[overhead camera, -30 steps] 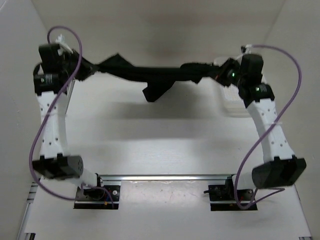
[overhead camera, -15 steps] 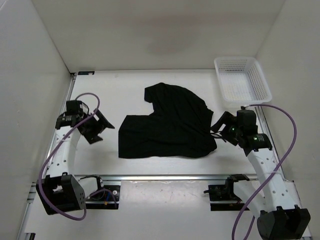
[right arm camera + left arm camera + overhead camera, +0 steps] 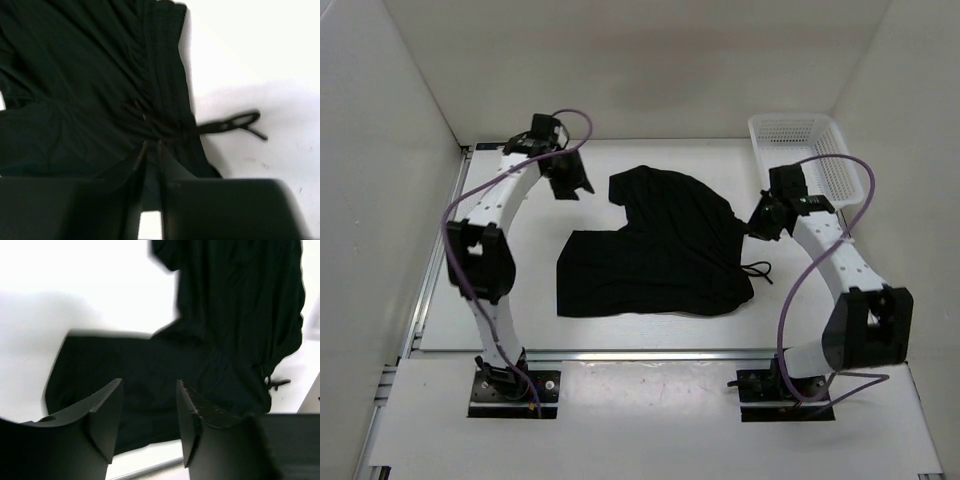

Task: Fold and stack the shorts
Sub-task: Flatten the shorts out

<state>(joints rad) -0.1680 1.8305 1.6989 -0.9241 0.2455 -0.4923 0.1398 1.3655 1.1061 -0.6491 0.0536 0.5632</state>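
The white table (image 3: 650,160) took up most of the view from above. The shorts (image 3: 655,255) lay flat near its middle, between the two arms. One leg reached toward the far wall and the other toward the left. The gathered waistband ran along the right edge.

The fabric looked light, limp and creased. It would probably sag and bunch wherever it was not held, and a one-point grip would likely let it twist. The waistband corners and the leg hems seemed the surest places to pinch, one for each arm, taking up both layers together.

The white mesh basket (image 3: 790,120) stood at the far right corner, apart from the cloth.

The left gripper (image 3: 568,180) hovered off the far leg's tip with its jaws parted and nothing between them. The right gripper (image 3: 760,222) hung at the waistband edge. Its fingers were drawn almost together, and no cloth could be seen caught between them.

The thin drawstring (image 3: 758,272) trailed onto the bare table just beside the waistband.

Counted: one table, one pair of shorts, two arms, one basket and one drawstring.
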